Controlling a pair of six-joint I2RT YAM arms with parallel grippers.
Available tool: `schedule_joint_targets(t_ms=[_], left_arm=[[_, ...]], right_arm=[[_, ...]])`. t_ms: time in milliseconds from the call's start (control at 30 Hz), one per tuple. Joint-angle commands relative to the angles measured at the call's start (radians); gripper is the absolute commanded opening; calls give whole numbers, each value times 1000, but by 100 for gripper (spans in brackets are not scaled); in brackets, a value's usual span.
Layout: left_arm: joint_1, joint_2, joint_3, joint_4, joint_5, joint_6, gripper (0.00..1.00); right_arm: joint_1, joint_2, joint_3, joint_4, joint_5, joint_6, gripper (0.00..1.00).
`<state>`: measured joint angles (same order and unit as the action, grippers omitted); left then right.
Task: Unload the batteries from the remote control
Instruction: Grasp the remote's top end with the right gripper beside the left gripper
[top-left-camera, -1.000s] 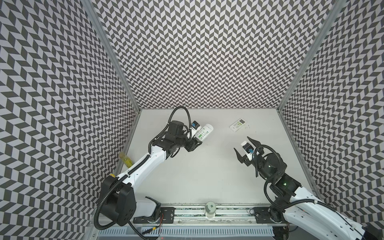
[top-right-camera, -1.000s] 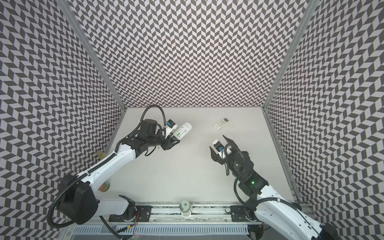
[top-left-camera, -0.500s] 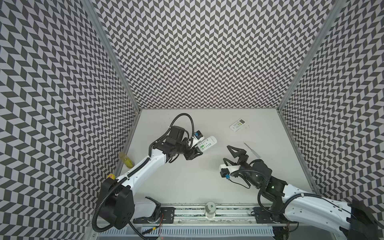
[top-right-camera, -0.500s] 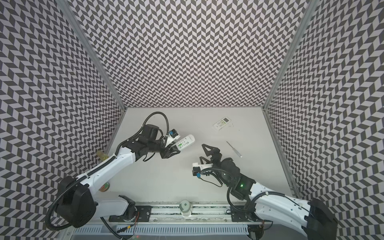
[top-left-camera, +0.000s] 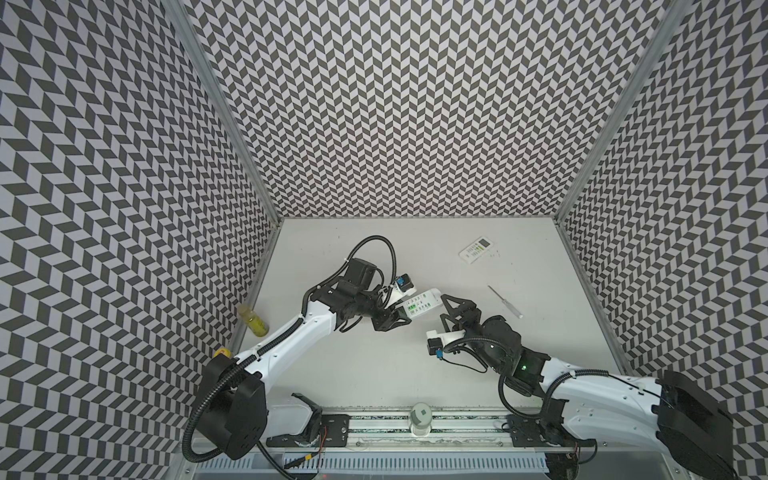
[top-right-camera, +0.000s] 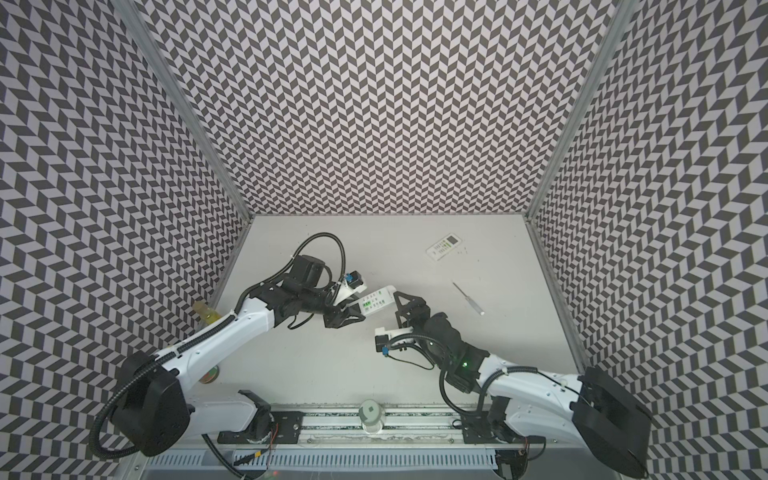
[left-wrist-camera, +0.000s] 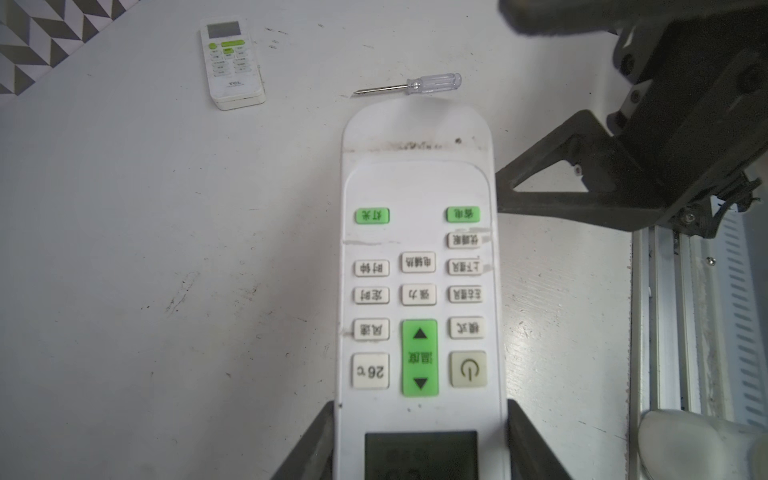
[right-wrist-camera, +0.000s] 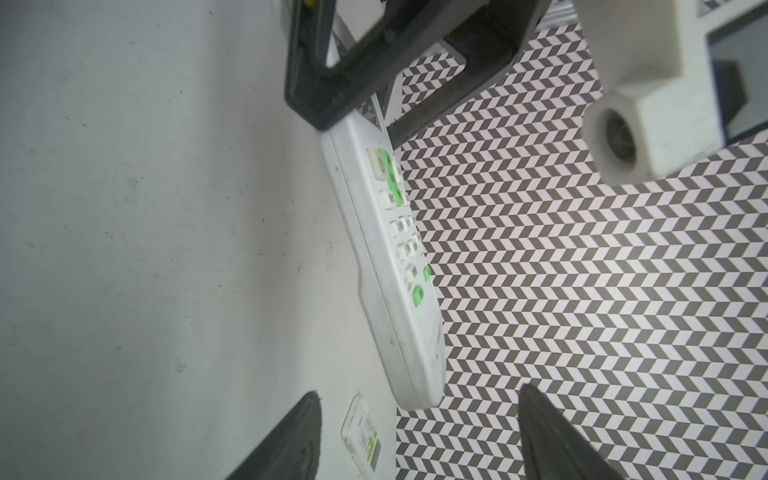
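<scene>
Left hand pinches the white remote by its screen end, buttons up, clear of the tabletop.
Right hand is spread wide right at the remote's free end, contact unclear; batteries hidden from view; screwdriver lies behind on the tabletop.

screwdriver flat on tbl, tip twd back
</scene>
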<state>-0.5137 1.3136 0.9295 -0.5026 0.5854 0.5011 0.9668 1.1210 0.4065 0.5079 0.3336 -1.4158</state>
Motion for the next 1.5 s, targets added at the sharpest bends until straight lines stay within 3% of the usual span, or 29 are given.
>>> schedule_joint_targets(t_ms=[0, 267, 467, 600, 700, 800, 833, 867, 1167, 1367, 1467], left_arm=[[-8, -33, -14, 39, 46, -11, 34], [-16, -38, -24, 47, 68, -5, 29], [-16, -35, -32, 57, 65, -4, 30], [-17, -34, -32, 60, 60, -8, 31], [-17, -36, -33, 73, 53, -15, 48], [-10, -39, -27, 85, 41, -25, 74], [-4, -42, -24, 87, 42, -26, 90], [4, -47, -23, 91, 46, -27, 99], [108, -115, 42, -2, 162, 54, 100], [133, -116, 209, -128, 140, 136, 100], [132, -102, 284, -197, 136, 239, 100]], right_arm=[[6, 51, 58, 53, 15, 18, 66], [9, 100, 81, 65, 35, 26, 54], [9, 117, 107, 34, 37, 35, 33], [12, 125, 117, 18, 52, 38, 26], [12, 116, 112, 22, 51, 41, 21], [11, 114, 112, 12, 60, 56, 17], [12, 111, 113, 5, 59, 66, 15], [11, 106, 116, -2, 55, 81, 15], [12, 42, 171, -171, 15, 311, 7], [7, 8, 185, -239, -70, 506, 6], [-9, 6, 206, -271, -143, 617, 3]])
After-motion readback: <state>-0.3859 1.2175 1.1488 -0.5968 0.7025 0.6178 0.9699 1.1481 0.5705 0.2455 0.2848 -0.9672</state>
